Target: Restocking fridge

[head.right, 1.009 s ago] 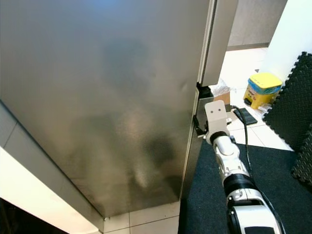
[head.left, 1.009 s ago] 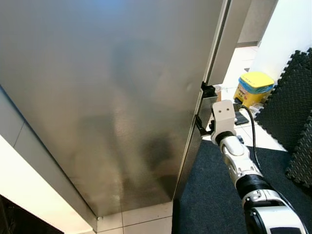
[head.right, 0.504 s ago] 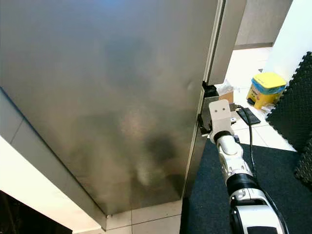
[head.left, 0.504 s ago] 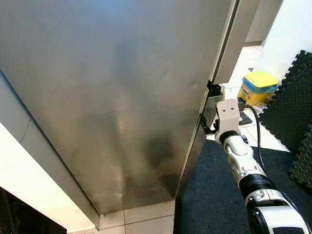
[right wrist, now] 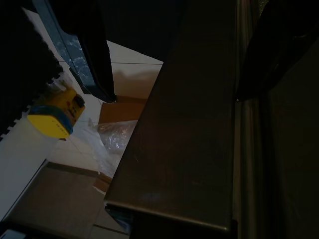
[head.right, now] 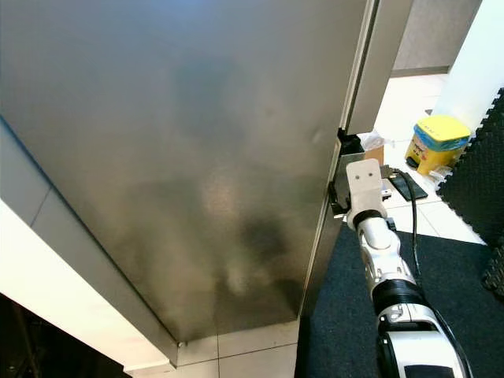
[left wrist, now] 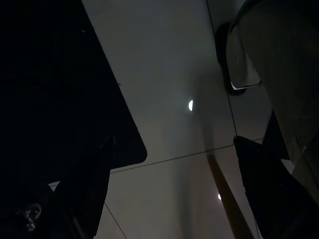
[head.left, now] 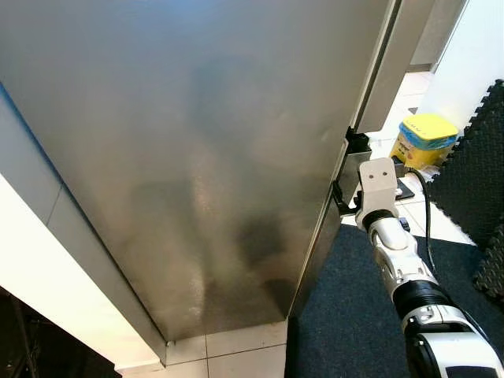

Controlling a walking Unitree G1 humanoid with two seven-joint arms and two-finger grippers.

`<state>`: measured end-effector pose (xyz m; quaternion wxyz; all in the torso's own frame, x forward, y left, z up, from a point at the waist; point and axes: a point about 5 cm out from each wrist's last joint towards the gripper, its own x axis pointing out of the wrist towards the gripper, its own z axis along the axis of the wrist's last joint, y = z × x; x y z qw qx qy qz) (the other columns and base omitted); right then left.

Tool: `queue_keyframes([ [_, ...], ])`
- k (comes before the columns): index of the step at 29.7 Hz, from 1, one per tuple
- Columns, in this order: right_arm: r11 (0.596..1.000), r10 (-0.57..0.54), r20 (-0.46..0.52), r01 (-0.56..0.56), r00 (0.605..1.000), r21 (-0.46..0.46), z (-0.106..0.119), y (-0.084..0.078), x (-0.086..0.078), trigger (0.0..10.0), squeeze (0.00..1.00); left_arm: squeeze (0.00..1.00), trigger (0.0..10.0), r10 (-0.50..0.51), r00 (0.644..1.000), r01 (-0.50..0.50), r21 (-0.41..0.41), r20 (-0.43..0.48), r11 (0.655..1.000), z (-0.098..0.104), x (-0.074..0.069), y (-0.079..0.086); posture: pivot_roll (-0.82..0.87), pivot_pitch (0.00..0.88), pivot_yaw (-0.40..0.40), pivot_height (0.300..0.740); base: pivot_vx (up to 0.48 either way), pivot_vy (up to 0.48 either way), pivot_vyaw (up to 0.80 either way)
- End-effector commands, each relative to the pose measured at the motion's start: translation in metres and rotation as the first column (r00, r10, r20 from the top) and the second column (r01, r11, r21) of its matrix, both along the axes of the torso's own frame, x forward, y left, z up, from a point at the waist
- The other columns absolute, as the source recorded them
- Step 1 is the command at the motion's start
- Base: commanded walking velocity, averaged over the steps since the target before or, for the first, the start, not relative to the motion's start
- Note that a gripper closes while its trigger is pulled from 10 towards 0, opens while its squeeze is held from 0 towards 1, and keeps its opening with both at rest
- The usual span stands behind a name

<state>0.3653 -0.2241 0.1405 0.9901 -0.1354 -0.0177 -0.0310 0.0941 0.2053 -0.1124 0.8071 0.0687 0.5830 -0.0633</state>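
The steel fridge door point(head.left: 197, 157) is seen close ahead; its free edge is straddled by the right end effector point(right wrist: 174, 74), one finger point(right wrist: 82, 45) outside; a yellow bin point(head.left: 424, 140) stands beyond on the tiled floor point(head.left: 236, 354); whether the left end effector is apart cannot be told.

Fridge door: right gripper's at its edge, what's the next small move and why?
Probably pull the right gripper back toward the robot to swing the fridge door wider. Its fingers straddle the door's edge, one on each side, and the door looks barely open.
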Motion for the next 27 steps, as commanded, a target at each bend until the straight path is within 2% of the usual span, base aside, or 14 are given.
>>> queue_keyframes([
  [1,0.985,-0.174,0.009,0.174,0.985,0.022,0.004,-0.035,-0.006,10.0,0.00,0.00,10.0,-0.007,0.999,0.007,-0.006,-0.033,1.000,-0.002,-0.009,-0.001,0.06,0.065,0.024,0.740,0.000,0.000,0.00],
  [27,0.975,-0.222,0.010,0.221,0.975,0.013,0.005,-0.046,-0.009,10.0,0.00,0.00,10.0,-0.016,0.999,0.015,-0.006,-0.032,1.000,-0.002,-0.008,-0.001,0.06,0.062,0.027,0.740,0.000,0.000,0.00],
])
